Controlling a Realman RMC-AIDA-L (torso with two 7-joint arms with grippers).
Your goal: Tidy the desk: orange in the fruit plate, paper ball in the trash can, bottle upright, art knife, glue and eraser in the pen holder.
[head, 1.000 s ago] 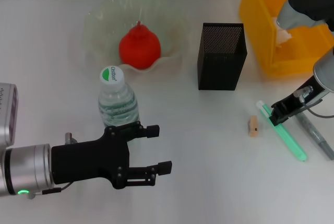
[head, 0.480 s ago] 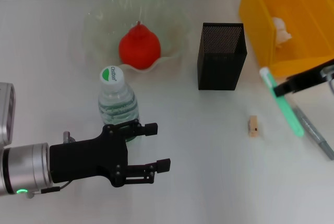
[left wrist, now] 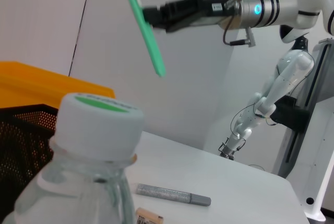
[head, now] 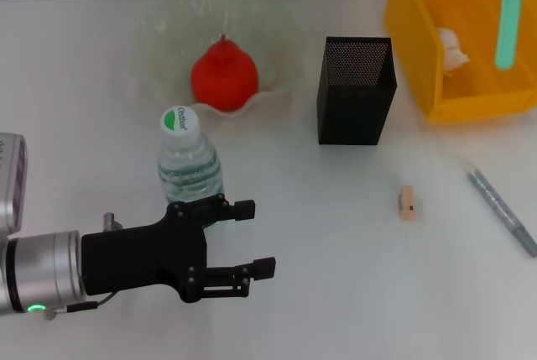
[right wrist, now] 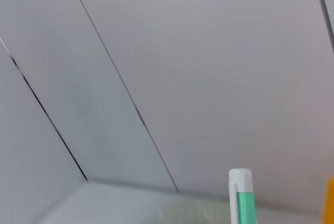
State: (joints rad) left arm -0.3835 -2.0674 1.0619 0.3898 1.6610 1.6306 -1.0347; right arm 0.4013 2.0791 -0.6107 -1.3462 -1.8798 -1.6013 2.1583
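Orange (head: pixel 224 74) plated, ball (head: pixel 454 48) binned, bottle (head: pixel 190 164) upright; right gripper (left wrist: pixel 156 15) clamping green knife (left wrist: pixel 146 27), left gripper (head: pixel 243 239) open and empty, eraser (head: pixel 408 203) and grey glue stick (head: pixel 502 210) left.

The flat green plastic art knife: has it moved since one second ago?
Yes. The art knife has gone from the table beside the grey glue stick up to above the yellow bin.

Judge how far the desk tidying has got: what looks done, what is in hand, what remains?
Done: orange in the fruit plate, paper ball in the trash can, bottle upright beside the open left gripper. In hand: right gripper holds the green art knife aloft. Left: eraser and grey glue stick on the desk; the knife is not yet in the pen holder.
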